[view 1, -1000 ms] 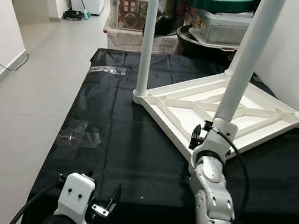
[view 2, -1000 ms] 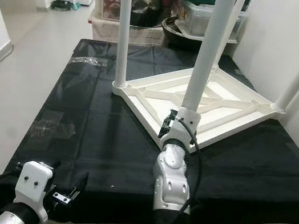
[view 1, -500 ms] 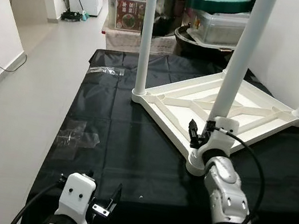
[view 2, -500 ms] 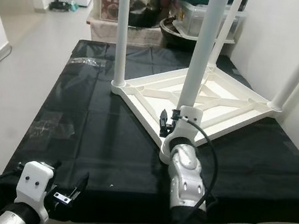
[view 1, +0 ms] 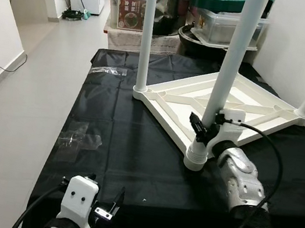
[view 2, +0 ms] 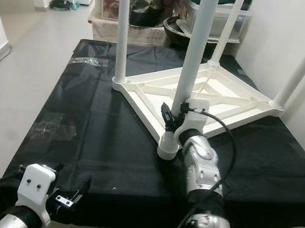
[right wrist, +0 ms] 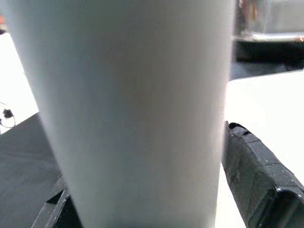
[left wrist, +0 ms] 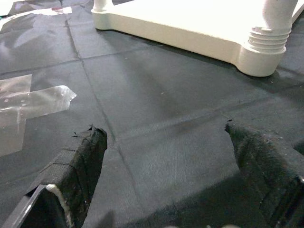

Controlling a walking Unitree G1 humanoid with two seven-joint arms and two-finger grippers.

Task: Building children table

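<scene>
My right hand [view 1: 205,132] is open around the round white plastic table leg [view 1: 225,79], low near its threaded socket. The upturned white plastic tabletop [view 1: 224,112] lies beyond it on the black-covered counter [view 1: 132,163]. The leg looks light, stiff and slippery. My left hand [left wrist: 166,161] hovers released.

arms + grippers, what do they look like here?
Both arms are silver with white wrist housings and black cables. The right arm has rounded jointed segments with a cable looping beside it. The left gripper has two long black fingers with a woven-textured covering; the right gripper's fingers are black too.
</scene>
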